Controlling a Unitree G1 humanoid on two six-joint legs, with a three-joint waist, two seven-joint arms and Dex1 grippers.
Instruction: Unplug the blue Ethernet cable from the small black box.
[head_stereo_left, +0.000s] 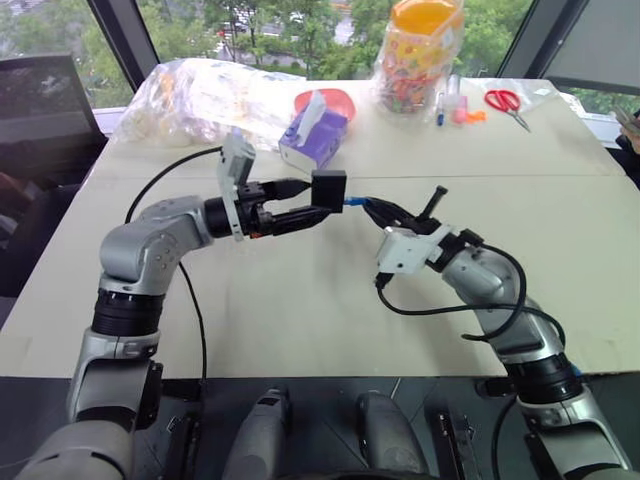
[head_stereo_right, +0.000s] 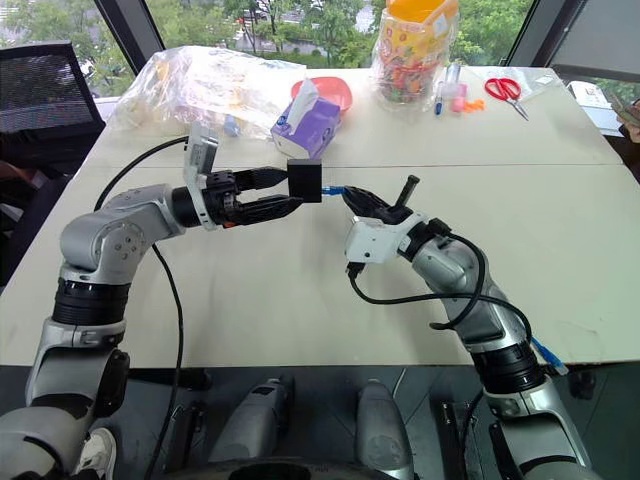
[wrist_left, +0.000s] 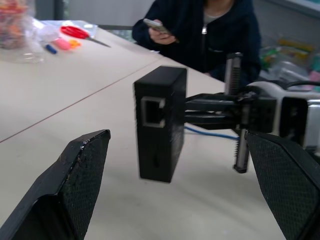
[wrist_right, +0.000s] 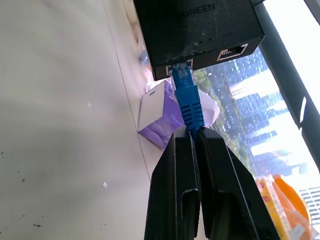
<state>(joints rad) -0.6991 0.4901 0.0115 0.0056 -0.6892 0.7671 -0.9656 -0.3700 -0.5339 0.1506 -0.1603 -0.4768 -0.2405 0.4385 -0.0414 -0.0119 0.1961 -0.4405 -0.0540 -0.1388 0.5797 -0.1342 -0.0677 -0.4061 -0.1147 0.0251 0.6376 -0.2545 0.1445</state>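
The small black box (head_stereo_left: 328, 187) hangs in the air above the table, with an empty socket (wrist_left: 152, 111) in its near side. The blue Ethernet cable (wrist_right: 189, 100) has its plug seated in another socket of the box. My right gripper (head_stereo_left: 378, 208) is shut on the cable just behind the plug's blue boot, and the box hangs from this grip. My left gripper (head_stereo_left: 315, 200) comes in from the left, open. Its fingers (wrist_left: 82, 165) stand wide on either side of the box and are apart from it.
A purple tissue box (head_stereo_left: 313, 130) and a red bowl (head_stereo_left: 335, 100) sit just behind the grippers. Farther back are a clear plastic bag (head_stereo_left: 200, 95), a snack jar (head_stereo_left: 418, 50) and red scissors (head_stereo_left: 508, 103). A person in a dark top (wrist_left: 200, 25) sits at the table's right side.
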